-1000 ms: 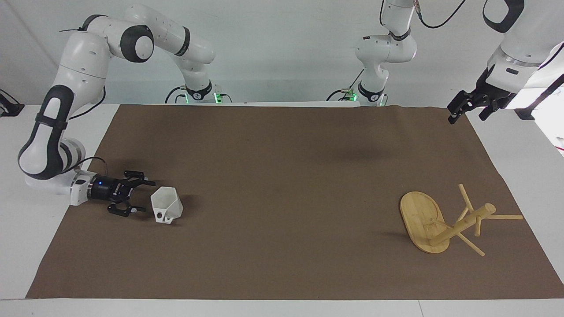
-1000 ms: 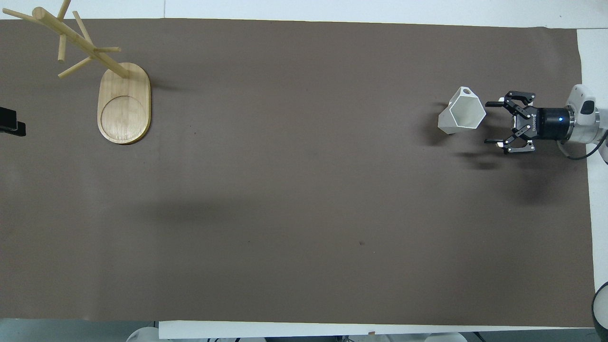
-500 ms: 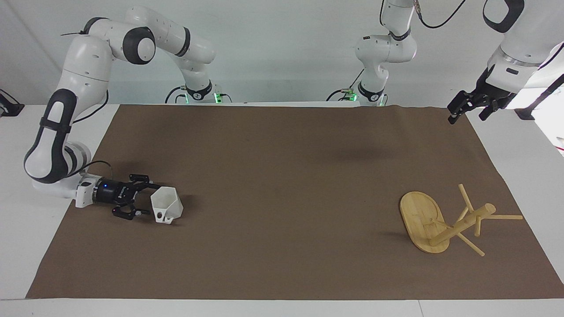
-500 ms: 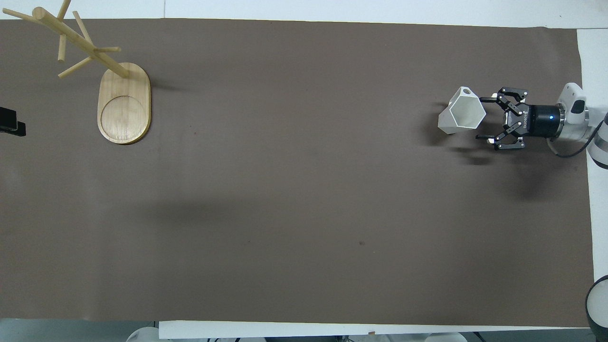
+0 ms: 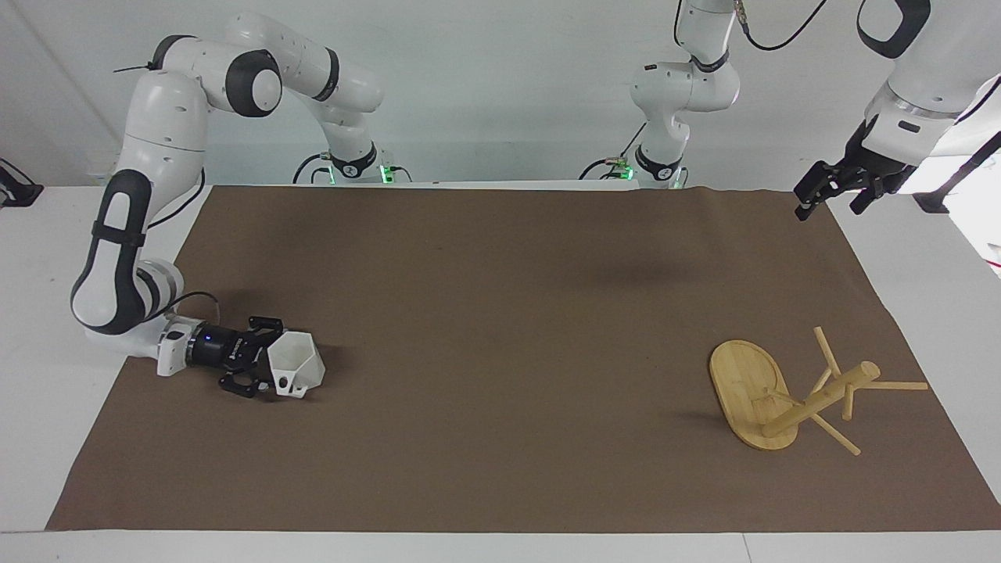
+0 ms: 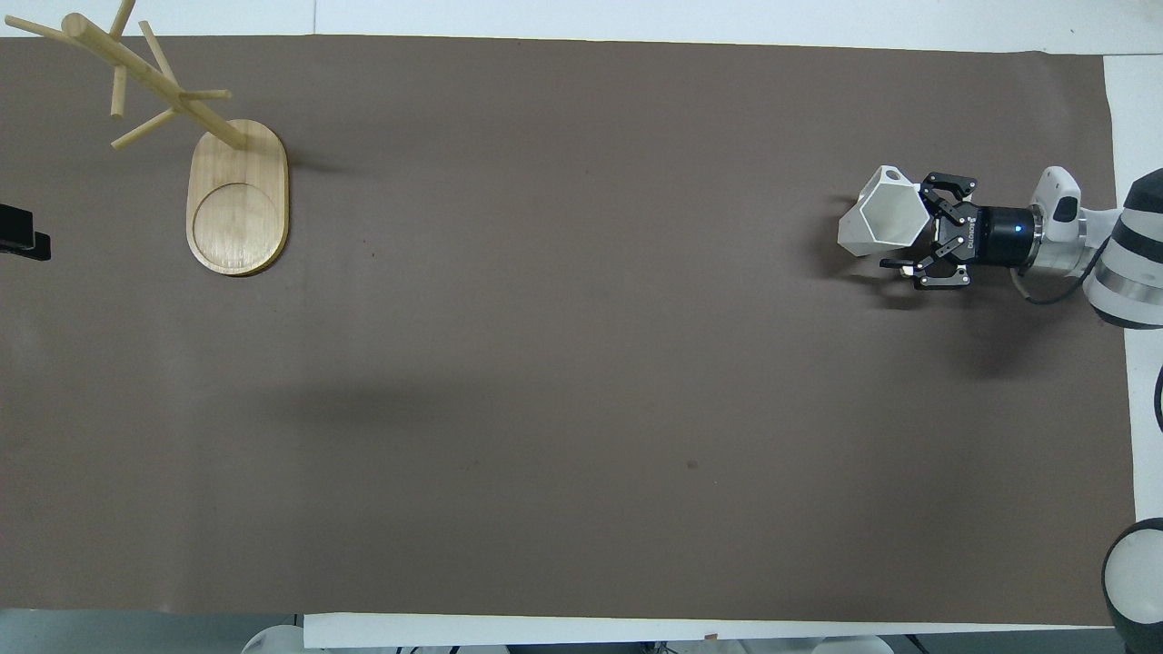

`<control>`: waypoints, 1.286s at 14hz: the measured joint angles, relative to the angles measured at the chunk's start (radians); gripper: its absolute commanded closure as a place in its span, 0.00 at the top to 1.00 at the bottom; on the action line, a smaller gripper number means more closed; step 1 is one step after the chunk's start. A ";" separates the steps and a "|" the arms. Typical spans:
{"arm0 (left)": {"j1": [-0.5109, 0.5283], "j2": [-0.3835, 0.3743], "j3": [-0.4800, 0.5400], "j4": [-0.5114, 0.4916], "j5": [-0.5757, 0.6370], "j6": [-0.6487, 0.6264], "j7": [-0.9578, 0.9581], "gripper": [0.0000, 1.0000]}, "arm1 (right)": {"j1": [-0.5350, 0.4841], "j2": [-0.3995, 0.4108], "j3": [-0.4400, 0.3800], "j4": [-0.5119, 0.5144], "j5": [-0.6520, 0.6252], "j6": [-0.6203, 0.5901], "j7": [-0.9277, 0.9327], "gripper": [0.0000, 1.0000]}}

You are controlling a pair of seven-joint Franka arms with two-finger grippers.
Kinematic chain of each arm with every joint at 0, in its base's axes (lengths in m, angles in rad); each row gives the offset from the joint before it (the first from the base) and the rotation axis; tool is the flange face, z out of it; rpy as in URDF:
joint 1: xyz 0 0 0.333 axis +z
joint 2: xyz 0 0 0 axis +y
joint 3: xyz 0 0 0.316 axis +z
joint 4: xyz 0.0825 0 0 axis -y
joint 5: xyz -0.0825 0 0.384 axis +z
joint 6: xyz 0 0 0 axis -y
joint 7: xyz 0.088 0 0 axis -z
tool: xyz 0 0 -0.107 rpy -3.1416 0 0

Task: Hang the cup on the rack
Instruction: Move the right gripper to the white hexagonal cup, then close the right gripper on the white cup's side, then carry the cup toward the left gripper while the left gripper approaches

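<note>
The white faceted cup [image 5: 297,361] sits mouth up on the brown mat at the right arm's end of the table, its pierced handle turned away from the robots. It also shows in the overhead view [image 6: 886,221]. My right gripper [image 5: 270,357] lies low and level against the cup's side, open, with one finger on each side of the cup [image 6: 909,227]. The bamboo rack [image 5: 817,400] stands at the left arm's end, with its oval base nearer to the robots than the post [image 6: 238,195]. My left gripper [image 5: 829,191] hangs open and empty, high over the mat's corner.
The brown mat [image 5: 500,313] covers most of the white table. The left gripper's black tip [image 6: 18,243] shows at the overhead view's edge, beside the rack's base.
My right gripper has slid along the mat to the cup and its fingers now flank it. The cup, the rack and the left arm have not moved.
</note>
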 measured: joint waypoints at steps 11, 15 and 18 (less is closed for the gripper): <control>-0.006 0.000 -0.003 0.000 0.000 0.000 0.000 1.00 | 0.014 0.000 0.004 -0.026 0.016 -0.001 -0.051 1.00; -0.006 0.001 -0.003 0.000 0.000 0.021 0.000 1.00 | 0.014 0.000 0.016 -0.028 0.046 -0.002 -0.052 1.00; -0.006 0.002 -0.003 0.000 0.000 0.023 0.000 1.00 | 0.031 0.000 0.026 -0.028 0.058 -0.002 -0.052 1.00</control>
